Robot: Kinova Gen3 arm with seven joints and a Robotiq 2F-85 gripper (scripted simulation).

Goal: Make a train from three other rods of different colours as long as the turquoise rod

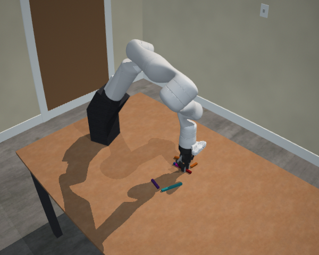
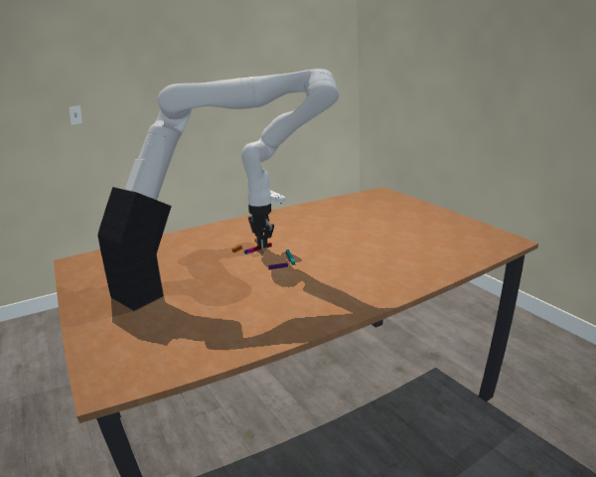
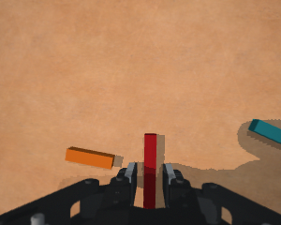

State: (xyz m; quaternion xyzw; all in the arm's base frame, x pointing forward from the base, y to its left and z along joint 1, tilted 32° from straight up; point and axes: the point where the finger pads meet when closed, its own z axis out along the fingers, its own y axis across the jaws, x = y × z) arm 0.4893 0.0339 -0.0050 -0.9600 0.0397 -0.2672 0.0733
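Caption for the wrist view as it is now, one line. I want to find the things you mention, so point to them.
Gripper (image 1: 184,169) (image 2: 262,246) (image 3: 149,173) fingers stand apart around the red rod (image 1: 188,171) (image 2: 268,244) (image 3: 150,152); orange (image 1: 193,164) (image 3: 89,158) and turquoise (image 1: 171,186) (image 2: 290,256) (image 3: 273,133) rods lie either side.

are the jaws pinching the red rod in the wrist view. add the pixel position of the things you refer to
No, in the wrist view the jaws stand apart, with a gap on both sides of the red rod (image 1: 189,171) (image 2: 268,244) (image 3: 150,155).

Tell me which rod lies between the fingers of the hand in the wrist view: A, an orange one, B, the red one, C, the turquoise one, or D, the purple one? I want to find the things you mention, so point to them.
B, the red rod (image 1: 189,171) (image 3: 150,152) runs between the two parted fingers, with a gap on each side.
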